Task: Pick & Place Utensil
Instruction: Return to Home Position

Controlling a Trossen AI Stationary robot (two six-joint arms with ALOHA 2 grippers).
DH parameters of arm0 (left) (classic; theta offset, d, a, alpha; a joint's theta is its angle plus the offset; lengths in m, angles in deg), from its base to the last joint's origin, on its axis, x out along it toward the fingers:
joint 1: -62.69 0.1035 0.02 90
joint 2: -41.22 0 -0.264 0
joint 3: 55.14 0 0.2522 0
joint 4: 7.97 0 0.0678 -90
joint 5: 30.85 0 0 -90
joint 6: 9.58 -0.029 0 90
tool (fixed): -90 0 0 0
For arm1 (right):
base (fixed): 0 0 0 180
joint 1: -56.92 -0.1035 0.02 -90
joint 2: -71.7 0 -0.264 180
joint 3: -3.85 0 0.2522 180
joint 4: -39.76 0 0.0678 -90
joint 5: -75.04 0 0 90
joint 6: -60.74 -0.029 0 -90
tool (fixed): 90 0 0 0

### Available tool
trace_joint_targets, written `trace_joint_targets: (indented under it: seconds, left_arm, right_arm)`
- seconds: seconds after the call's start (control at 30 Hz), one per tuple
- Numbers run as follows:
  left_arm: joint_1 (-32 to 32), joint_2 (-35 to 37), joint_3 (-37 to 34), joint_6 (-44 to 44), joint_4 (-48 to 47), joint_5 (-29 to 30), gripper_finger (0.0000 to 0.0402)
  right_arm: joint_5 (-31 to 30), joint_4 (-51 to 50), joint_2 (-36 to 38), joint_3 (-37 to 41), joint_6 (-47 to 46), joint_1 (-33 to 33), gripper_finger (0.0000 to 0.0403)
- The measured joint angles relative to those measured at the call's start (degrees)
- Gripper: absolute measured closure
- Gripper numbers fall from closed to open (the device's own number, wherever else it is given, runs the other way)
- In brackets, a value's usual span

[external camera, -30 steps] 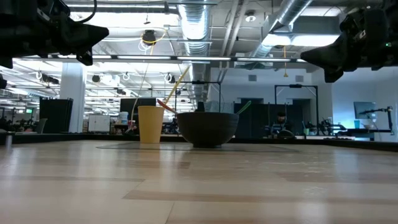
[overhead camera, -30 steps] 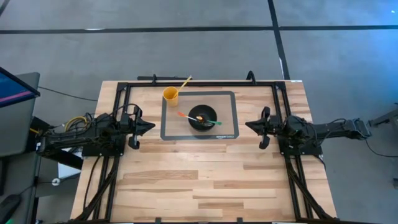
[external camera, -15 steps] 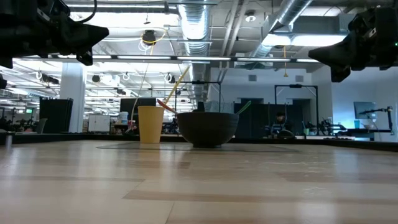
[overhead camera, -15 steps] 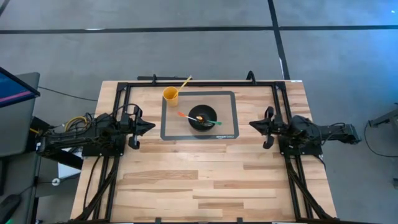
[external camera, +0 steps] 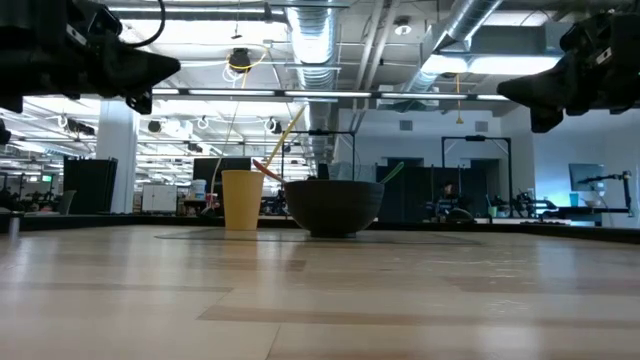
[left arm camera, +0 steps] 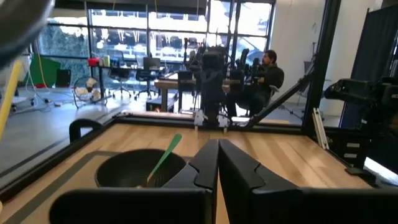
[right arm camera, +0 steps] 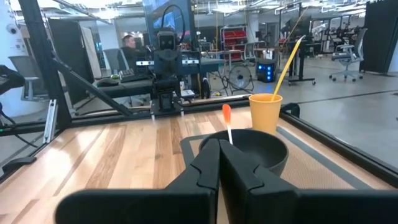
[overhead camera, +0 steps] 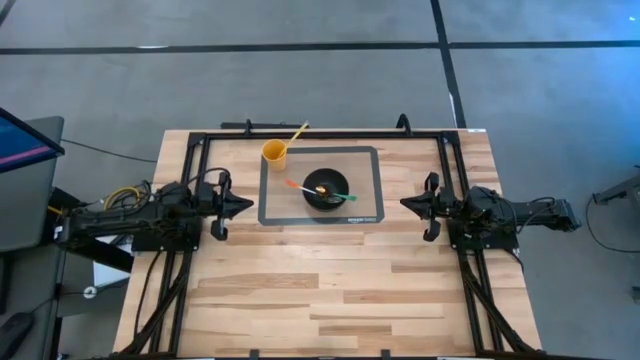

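Observation:
A black bowl (overhead camera: 326,187) sits on a dark-rimmed grey mat (overhead camera: 370,212) at the table's far middle. Two utensils lean in the bowl, resting on its rim: a red-ended one (overhead camera: 293,183) pointing left and a green one (overhead camera: 347,197) pointing right. A yellow cup (overhead camera: 274,152) stands at the mat's far left corner with a yellow utensil (overhead camera: 299,131) leaning out of it. My left gripper (overhead camera: 246,205) hovers shut left of the mat. My right gripper (overhead camera: 404,203) hovers shut right of it. Both point at the bowl (left arm camera: 137,167) (right arm camera: 255,149).
A black metal frame (overhead camera: 320,134) runs along the table's far edge and down both sides beneath the arms. Bare wooden tabletop (overhead camera: 320,290) spreads over the near half. A person sits at a desk in the room beyond (left arm camera: 268,68).
My right arm has drawn back toward the table's right edge, its gripper shifting slightly right and staying shut. My left gripper has edged a little toward the bowl. The bowl, cup and utensils have stayed put.

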Motion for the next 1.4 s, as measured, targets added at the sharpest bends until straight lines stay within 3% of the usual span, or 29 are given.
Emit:
trace_joint_targets:
  seconds: [0.8, 1.23, 1.4]
  left_arm:
    - [0.0, -14.2, 0.0, 0.0, 0.1, 0.0, 0.0389]
    - [0.0, -17.8, 0.0, -0.3, 0.1, 0.0, 0.0389]
    - [0.0, -18.7, 0.0, -16.3, 0.0, 0.4, 0.0389]
  right_arm:
    - [-0.2, 0.0, 0.0, 0.0, 0.0, 0.0, 0.0402]
    - [-0.2, 0.0, 0.0, 0.0, 0.0, 0.0, 0.0402]
    - [-0.2, 0.0, 0.0, 0.0, 0.0, 0.0, 0.0402]
